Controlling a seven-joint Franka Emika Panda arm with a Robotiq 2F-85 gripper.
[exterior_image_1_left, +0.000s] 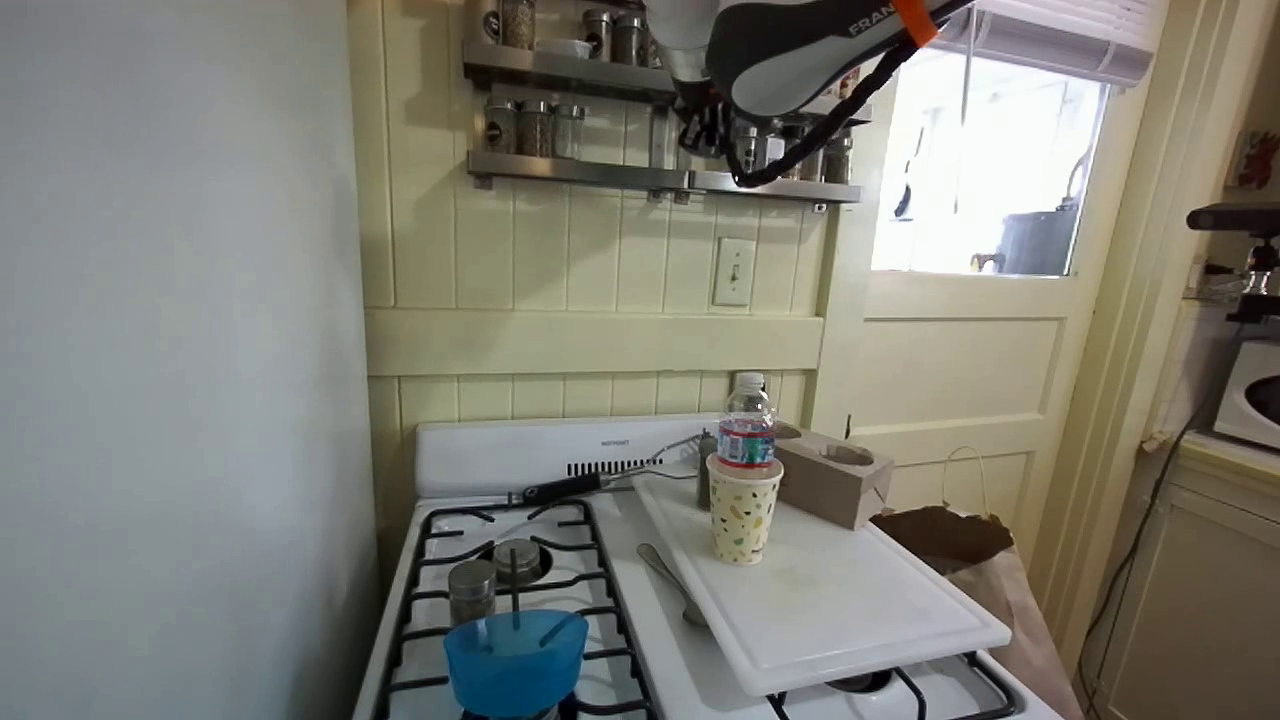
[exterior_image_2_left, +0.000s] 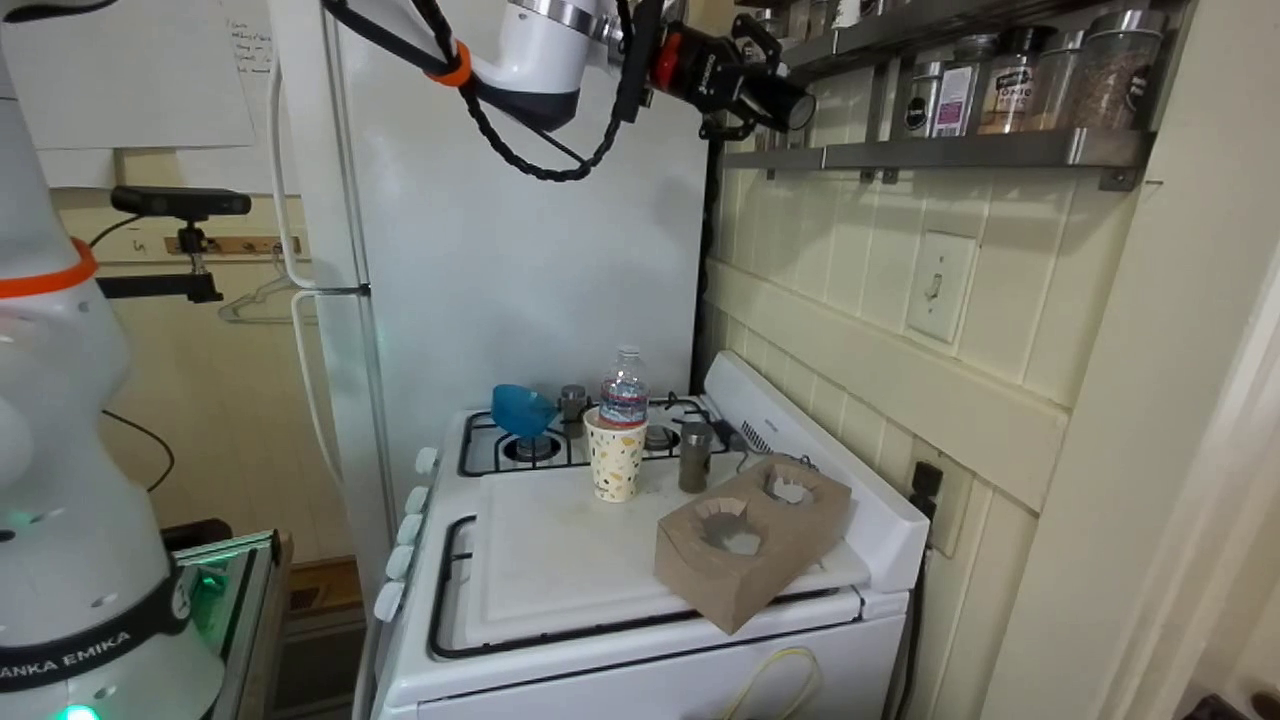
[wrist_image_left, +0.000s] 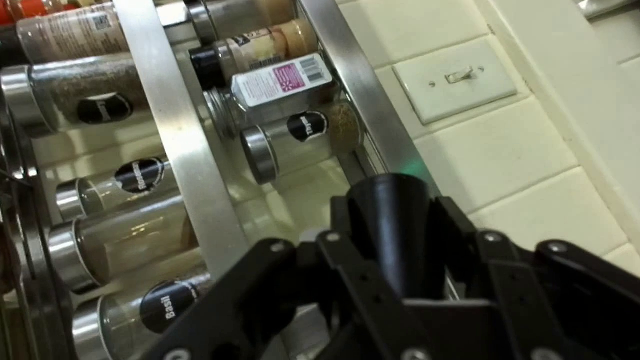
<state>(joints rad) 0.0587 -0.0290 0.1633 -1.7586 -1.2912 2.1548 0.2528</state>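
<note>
The Robotiq gripper (wrist_image_left: 392, 210) is closed around a black cylinder (wrist_image_left: 391, 240), held near the lower steel spice shelf (wrist_image_left: 372, 92); a firm grip and slow, small turns would best avoid knocking its rail or the thyme jar (wrist_image_left: 302, 145) beyond.

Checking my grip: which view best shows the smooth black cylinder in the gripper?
The wrist view: the smooth black cylinder shows largest there, clasped in the black gripper, its near end hidden. In an exterior view the cylinder shows smaller, its round end visible; in an exterior view, around the gripper, I cannot pick it out.
</note>
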